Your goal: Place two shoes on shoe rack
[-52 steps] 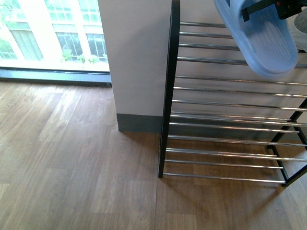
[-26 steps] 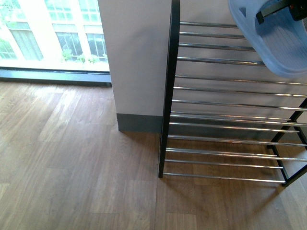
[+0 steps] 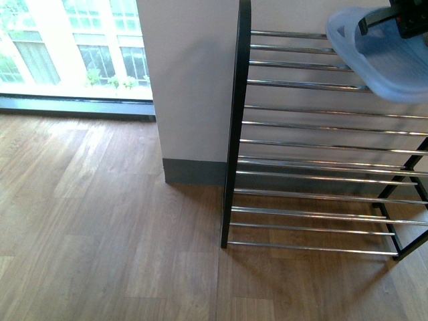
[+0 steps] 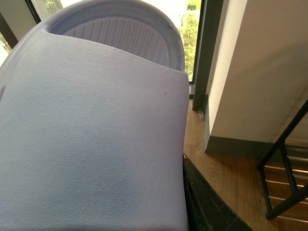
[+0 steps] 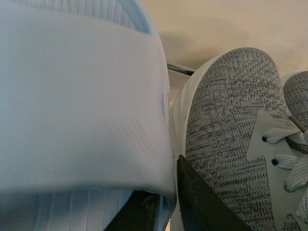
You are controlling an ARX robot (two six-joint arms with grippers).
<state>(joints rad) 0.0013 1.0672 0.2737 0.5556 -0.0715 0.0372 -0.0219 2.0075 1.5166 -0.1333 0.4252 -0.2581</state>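
Note:
My right gripper [image 3: 401, 17] is starting to open on a light-blue slipper [image 3: 384, 63] and holds it nearly flat just over the upper bars of the shoe rack [image 3: 235, 134], at the top right of the front view. In the right wrist view this slipper [image 5: 82, 96] fills the near side, with a black finger [image 5: 197, 202] against its strap. A grey knit sneaker [image 5: 231, 130] with a white sole lies right beside it, and a second one [image 5: 298, 96] shows at the edge. My left gripper [image 4: 185, 192] is shut on another light-blue slipper [image 4: 91, 130] and is out of the front view.
The rack's chrome bars [image 3: 314, 144] run in several tiers down to the wooden floor [image 3: 100, 234]. A white pillar with a grey skirting [image 3: 190, 100] stands against the rack's left end. A window [image 3: 73, 47] is behind at the left. The rack's black frame [image 4: 284, 144] shows in the left wrist view.
My right gripper has carried the slipper to the right and levelled it from a steep downward tilt to nearly flat over the upper bars.

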